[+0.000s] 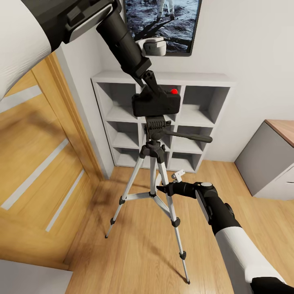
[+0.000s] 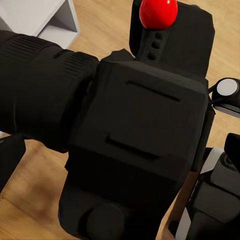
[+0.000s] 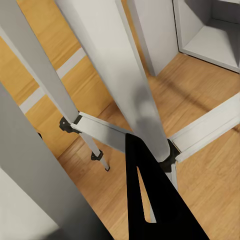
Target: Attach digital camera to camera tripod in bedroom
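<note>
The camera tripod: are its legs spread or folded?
Spread. The camera tripod stands upright, its three silver legs splayed apart on the wood floor.

You find no readable text, label, brand, number or sign anywhere: the digital camera (image 1: 157,103) body carries only plain grooves, and the wall picture (image 1: 163,20) at twelve o'clock bears no lettering.

Head view looks down over the camera tripod (image 1: 157,171), which the right wrist view, perhaps nearest, shares close-up.

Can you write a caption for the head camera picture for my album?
Left end effector is open around the camera on the tripod; right end effector steadies a leg.
</note>
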`<state>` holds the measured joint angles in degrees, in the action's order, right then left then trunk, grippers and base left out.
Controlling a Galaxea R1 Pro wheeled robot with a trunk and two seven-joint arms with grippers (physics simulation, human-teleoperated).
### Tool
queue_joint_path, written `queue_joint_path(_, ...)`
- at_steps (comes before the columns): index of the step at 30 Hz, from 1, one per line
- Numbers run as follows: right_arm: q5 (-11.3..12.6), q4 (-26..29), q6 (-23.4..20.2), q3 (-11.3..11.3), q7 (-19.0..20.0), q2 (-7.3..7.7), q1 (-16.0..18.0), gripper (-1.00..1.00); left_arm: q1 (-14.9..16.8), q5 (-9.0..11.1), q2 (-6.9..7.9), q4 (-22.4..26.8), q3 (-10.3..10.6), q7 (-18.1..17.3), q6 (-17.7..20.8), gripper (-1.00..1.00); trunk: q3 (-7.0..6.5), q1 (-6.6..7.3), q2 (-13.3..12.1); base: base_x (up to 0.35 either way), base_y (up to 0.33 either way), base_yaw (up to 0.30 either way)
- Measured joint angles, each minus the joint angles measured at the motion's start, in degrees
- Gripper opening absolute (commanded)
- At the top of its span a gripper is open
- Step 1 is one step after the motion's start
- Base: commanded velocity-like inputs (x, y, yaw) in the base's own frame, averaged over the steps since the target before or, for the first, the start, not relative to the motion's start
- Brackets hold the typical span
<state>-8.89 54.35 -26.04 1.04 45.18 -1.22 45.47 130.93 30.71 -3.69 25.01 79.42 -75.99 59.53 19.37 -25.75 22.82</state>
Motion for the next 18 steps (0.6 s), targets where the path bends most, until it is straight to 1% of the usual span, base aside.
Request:
queue_joint_path(15, 0.0, 0.0, 0.0, 0.0, 0.0, 0.00, 0.0, -1.00, 0.0, 0.1, 0.08, -0.1, 0.0, 0.0, 0.0, 1.00, 0.00, 0.00, 0.0, 0.000, 0.000, 0.000)
queue_joint_path(18, 0.0, 0.0, 0.0, 0.0, 0.0, 0.00, 0.0, -1.00, 0.0, 0.3, 0.44, -0.2, -0.3, 0.0, 0.0, 1.00, 0.00, 0.00, 0.0, 0.000, 0.000, 0.000)
